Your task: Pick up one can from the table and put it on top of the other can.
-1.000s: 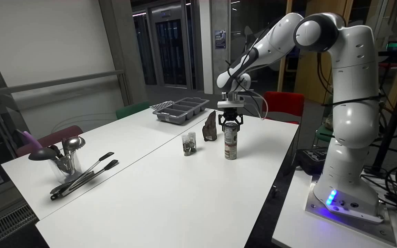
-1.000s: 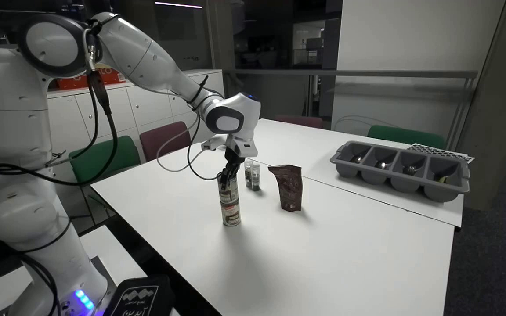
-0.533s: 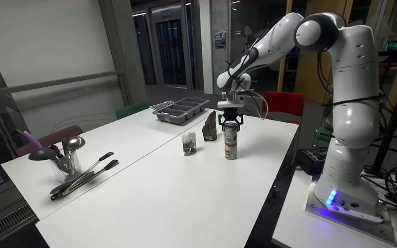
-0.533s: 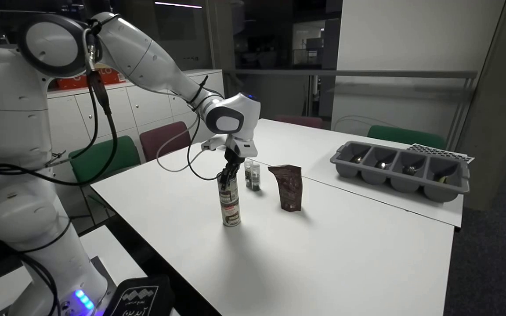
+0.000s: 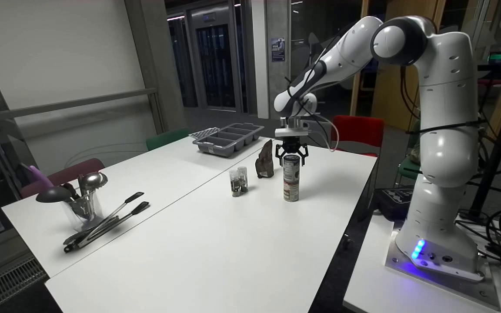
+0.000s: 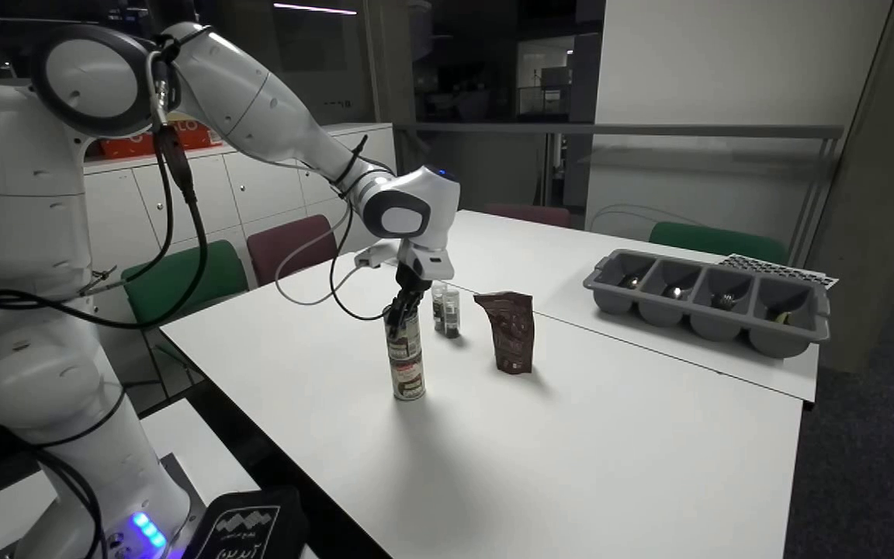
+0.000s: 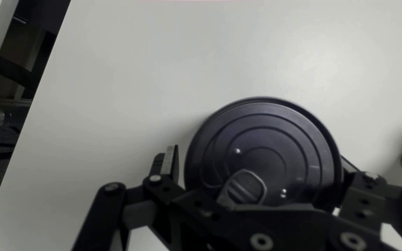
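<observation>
Gripper [image 5: 292, 162] of the white robot arm [image 5: 446, 108] is hanging over the table [image 5: 215, 243], its fingers [image 7: 171, 162] standing parted on either side of the upper can [image 5: 291, 171]. The upper can is resting upright on the lower can [image 5: 291, 191], and the lower can is standing on the table, the two forming a single column in both exterior views. In the wrist view, the upper can is showing a dark ridged lid [image 7: 262, 150] with a pull tab [image 7: 244, 188], which the gripper is partly covering. The left finger in that view is standing clear of the rim, a strip of table showing between them; whether the right finger is touching the can cannot be told.

In an exterior view, two small clear jars [image 5: 235, 184] are standing side by side to the left of the cans, and a brown pouch [image 5: 264, 161] is standing farther back. At the far right of an exterior view, a grey tray [image 6: 711, 328] with four compartments is resting on the table, shiny metal pieces [image 6: 677, 293] lying inside; a perforated sheet [image 6: 777, 269] is showing just beyond it. To the left in an exterior view, tongs [image 5: 102, 229] are lying beside a clear container [image 5: 76, 221], which is holding ladles [image 5: 94, 179] and other utensils. A red chair [image 5: 358, 131] is standing beyond the table's far edge.
</observation>
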Motion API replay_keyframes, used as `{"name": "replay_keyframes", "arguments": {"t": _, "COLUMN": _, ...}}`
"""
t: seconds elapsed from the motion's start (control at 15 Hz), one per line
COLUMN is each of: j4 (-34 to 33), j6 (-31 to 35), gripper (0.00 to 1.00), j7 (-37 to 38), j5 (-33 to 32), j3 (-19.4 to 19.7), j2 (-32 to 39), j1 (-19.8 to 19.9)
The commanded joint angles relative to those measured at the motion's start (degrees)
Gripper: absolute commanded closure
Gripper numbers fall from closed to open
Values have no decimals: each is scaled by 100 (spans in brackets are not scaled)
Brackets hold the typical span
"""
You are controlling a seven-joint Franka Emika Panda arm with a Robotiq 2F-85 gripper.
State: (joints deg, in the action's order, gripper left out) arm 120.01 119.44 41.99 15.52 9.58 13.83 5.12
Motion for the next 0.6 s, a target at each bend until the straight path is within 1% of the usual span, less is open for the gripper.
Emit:
{"name": "replay_keyframes", "arguments": {"t": 0.0, "j4": 259, "j6": 94, "gripper": 0, "j7": 111, "j5": -44, "j3": 3, "j2": -255, "j1": 3}}
{"name": "replay_keyframes", "arguments": {"t": 0.27, "j4": 352, "j6": 137, "gripper": 0, "j7": 242, "j5": -93, "j3": 13, "j2": -372, "j1": -31}}
{"name": "replay_keyframes", "arguments": {"t": 0.53, "j4": 762, "j6": 334, "gripper": 0, "j7": 719, "j5": -248, "j3": 20, "j2": -888, "j1": -105}}
